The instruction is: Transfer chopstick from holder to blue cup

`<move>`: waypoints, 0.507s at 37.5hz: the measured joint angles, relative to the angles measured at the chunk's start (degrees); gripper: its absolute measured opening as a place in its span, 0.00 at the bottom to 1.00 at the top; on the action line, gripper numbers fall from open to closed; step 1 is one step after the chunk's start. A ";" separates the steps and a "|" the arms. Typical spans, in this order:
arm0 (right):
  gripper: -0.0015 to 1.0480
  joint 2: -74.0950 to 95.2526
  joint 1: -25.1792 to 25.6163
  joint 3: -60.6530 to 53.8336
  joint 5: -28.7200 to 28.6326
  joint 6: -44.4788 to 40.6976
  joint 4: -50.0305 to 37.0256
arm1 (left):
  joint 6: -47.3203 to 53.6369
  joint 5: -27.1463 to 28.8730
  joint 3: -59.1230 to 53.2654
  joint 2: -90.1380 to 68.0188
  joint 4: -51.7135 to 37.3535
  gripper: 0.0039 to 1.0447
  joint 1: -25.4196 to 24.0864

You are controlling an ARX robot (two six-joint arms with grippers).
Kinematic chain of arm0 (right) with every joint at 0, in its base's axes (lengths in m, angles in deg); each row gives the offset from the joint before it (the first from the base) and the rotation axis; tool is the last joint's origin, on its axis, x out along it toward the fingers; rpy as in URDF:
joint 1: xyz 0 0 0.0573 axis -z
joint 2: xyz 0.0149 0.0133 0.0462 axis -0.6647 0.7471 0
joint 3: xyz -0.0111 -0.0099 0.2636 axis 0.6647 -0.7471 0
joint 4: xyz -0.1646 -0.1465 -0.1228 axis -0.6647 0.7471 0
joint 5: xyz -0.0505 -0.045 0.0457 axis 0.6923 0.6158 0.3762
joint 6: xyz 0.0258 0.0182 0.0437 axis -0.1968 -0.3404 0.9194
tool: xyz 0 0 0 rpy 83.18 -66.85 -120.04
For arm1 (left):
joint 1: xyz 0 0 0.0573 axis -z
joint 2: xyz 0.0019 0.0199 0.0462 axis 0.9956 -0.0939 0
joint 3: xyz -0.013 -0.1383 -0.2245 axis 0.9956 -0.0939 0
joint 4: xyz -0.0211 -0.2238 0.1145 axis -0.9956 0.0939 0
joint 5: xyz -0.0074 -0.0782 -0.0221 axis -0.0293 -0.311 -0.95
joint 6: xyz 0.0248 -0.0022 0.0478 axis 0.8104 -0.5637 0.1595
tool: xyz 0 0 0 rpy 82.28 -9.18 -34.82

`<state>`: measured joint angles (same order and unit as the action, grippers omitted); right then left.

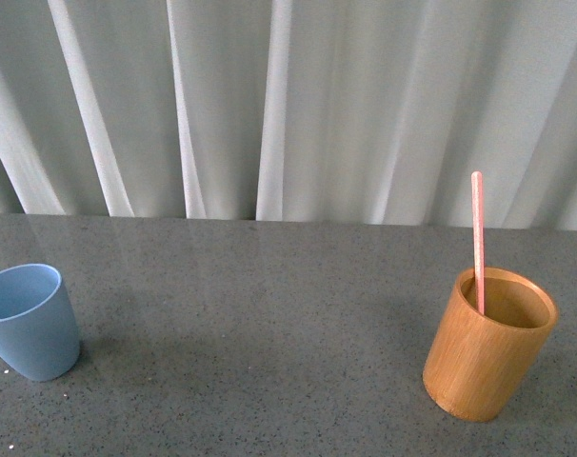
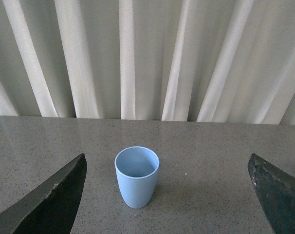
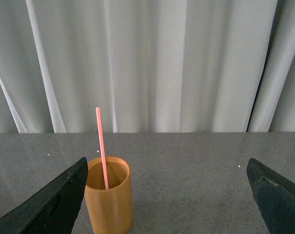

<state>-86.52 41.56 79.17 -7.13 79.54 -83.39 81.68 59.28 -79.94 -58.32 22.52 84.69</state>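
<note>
The orange-brown wooden holder stands upright at the right of the grey table, with the pink chopstick standing in it. The light-blue cup stands upright and empty at the far left. Neither arm shows in the front view. In the left wrist view my left gripper is open, the blue cup ahead between its fingers, nearer one of them. In the right wrist view my right gripper is open, the holder and chopstick ahead, close to one finger.
A grey speckled tabletop runs between the cup and the holder. A pale pleated curtain hangs along the table's far edge.
</note>
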 joint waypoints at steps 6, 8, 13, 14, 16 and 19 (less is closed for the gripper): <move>0.90 0.00 0.00 0.00 0.00 0.00 0.00 | 0.00 0.02 0.00 0.00 0.00 0.94 0.00; 0.90 0.00 0.00 0.00 0.00 0.00 0.00 | 0.00 0.02 0.00 0.00 0.00 0.94 0.00; 0.90 0.00 0.00 0.00 0.00 0.00 0.00 | 0.00 0.00 0.00 0.00 0.00 0.94 0.00; 0.90 0.00 0.00 0.00 0.00 0.00 0.00 | 0.00 0.02 0.00 0.00 0.00 0.94 0.00; 0.90 0.00 0.00 0.00 0.00 0.00 0.00 | 0.00 0.02 0.00 0.00 0.00 0.94 0.00; 0.90 0.00 0.00 0.00 0.00 0.00 0.00 | 0.00 0.02 0.00 0.00 0.00 0.94 0.00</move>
<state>-86.52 41.56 79.17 -7.13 79.54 -83.39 81.68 59.30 -79.94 -58.32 22.52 84.69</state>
